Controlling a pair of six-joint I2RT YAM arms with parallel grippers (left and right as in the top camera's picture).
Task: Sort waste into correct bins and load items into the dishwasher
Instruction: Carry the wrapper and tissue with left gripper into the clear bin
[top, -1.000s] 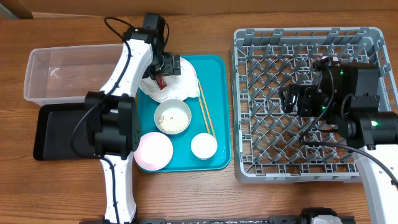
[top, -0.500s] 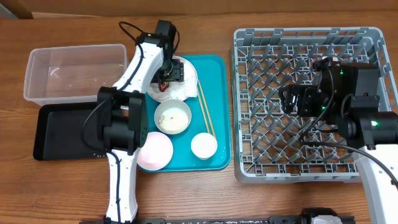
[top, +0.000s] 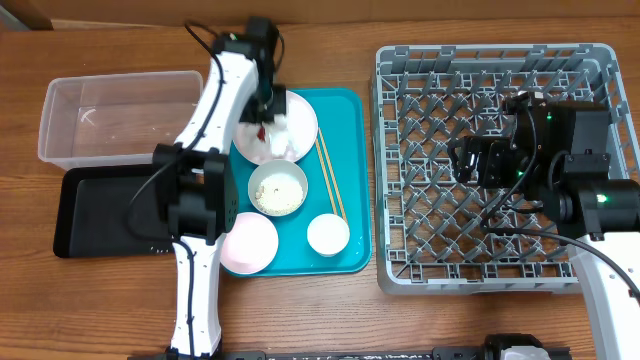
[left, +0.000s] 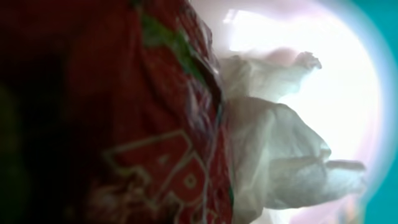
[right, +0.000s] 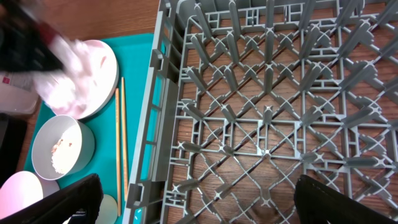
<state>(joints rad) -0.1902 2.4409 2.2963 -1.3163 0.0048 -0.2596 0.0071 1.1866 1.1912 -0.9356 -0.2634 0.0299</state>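
Overhead: the left gripper (top: 266, 112) is down over the white plate (top: 303, 118) at the far end of the teal tray (top: 352, 105). A scrap of red snack wrapper (top: 262, 131) shows right at its tip, with the white napkin (top: 278, 143) just beside that on the plate. The arm hides the fingers, but they are closed. Nearer the robot's base than this gripper are the bowl of rice (top: 278, 188), the pink bowl (top: 248, 243) and the small white cup (top: 328, 234). The chopsticks (top: 332, 182) lie to its right. The clear tub (top: 110, 112) and black tray (top: 85, 215) sit out to its left. The right gripper (top: 466, 160) hovers over the grey dish rack (top: 500, 75).

Left wrist: the wrapper (left: 143, 124) fills the left of the frame, blurred and very close to the camera. The crumpled napkin (left: 280, 149) touches its right edge, the plate (left: 339, 87) is behind them, and a strip of tray (left: 387, 68) shows beyond. No fingers can be made out.

Right wrist: the right gripper (right: 196, 186) has its fingers (right: 68, 199) spread wide and holds nothing. The rack (right: 280, 93) is below and ahead of it. Past the rack wall to its left are the chopsticks (right: 120, 143), the rice bowl (right: 62, 146) and the plate (right: 104, 62) with the blurred napkin (right: 65, 87).
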